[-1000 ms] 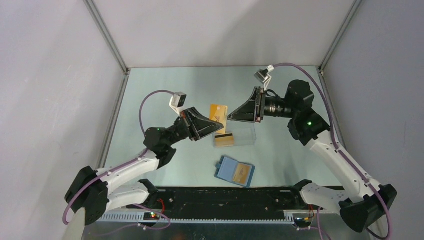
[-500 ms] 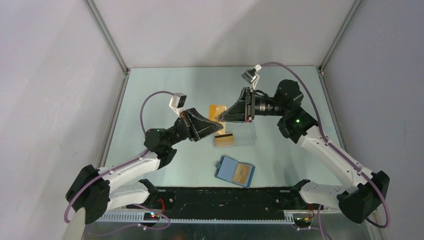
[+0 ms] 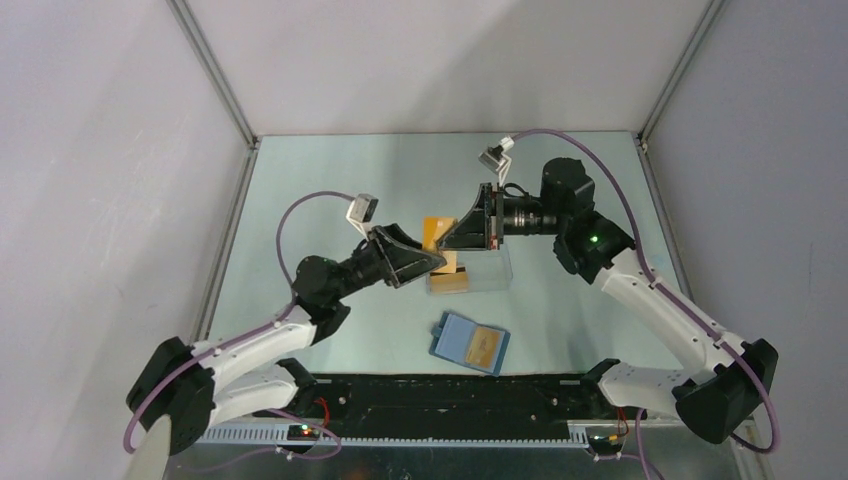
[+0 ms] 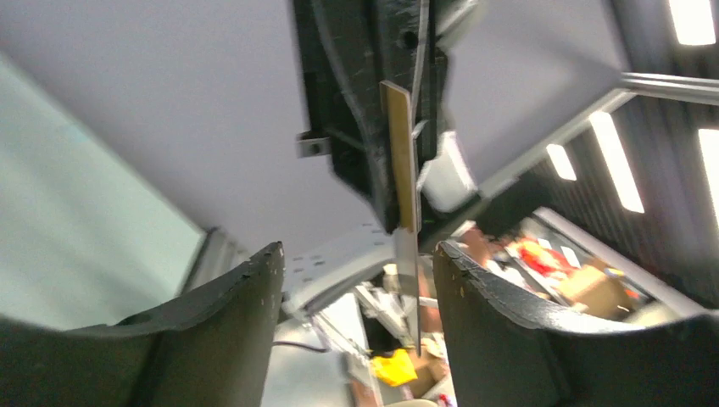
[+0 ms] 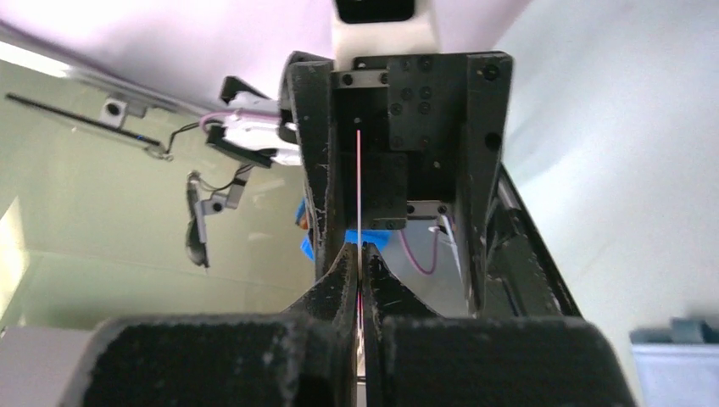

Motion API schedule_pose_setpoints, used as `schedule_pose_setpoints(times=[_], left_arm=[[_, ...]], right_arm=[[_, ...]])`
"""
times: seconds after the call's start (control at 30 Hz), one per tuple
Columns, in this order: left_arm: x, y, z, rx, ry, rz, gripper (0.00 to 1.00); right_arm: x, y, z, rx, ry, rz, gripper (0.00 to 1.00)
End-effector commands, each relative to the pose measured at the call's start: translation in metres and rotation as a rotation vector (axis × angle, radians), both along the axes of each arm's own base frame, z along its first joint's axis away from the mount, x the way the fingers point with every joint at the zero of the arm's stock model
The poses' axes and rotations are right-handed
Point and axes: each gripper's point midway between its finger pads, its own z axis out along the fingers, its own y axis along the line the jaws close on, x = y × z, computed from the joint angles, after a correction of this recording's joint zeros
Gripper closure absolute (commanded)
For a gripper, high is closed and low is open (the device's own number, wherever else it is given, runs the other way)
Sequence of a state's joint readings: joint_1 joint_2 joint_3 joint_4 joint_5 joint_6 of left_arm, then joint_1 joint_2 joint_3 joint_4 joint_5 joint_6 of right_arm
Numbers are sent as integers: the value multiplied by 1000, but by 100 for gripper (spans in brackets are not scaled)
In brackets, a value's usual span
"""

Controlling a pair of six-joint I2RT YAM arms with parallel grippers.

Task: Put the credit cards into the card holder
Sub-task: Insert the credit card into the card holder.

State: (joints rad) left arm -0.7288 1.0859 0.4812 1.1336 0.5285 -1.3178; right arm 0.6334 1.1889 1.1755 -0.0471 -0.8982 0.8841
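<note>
Lower centre, the card holder [image 3: 455, 335] lies open on the worktop [image 3: 330, 200]. Beyond, mid-frame, left pincer [image 3: 433, 260] stands apart; right pincer [image 3: 445, 240] clamps a credit card [image 3: 434, 229], probably light, stiff and slick: pinch flat faces near an edge.

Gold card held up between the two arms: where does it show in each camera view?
Top camera: card mid-picture, at the tip of the right gripper.
Left wrist: edge-on, upper middle.
Right wrist: thin vertical line, centre.
Shared landmark: the right gripper pinching it.
</note>
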Motion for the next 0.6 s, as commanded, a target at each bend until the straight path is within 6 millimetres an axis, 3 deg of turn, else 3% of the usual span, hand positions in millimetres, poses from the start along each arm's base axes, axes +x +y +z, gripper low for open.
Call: schedule_pose_setpoints(times=[0.0,0.1,0.13,0.27,0.4,0.57], left_arm=[[23,2,-52,219,79,151,29],[33,10,-88,372,154,232,28],[36,16,-110,460,203,270,27],[36,35,-161,677,326,336,29],[29,50,-198,830,419,352,32],[17,51,-239,940,532,292,34]], right_arm=[[7,-21,-14,-95,-39,-72,100],[12,-38,-49,-192,17,-132,100],[13,-45,-56,-210,25,-151,100],[9,-63,-105,-274,102,-195,100],[-1,-78,-163,-342,202,-237,100],[-9,-85,-204,-362,249,-273,100]])
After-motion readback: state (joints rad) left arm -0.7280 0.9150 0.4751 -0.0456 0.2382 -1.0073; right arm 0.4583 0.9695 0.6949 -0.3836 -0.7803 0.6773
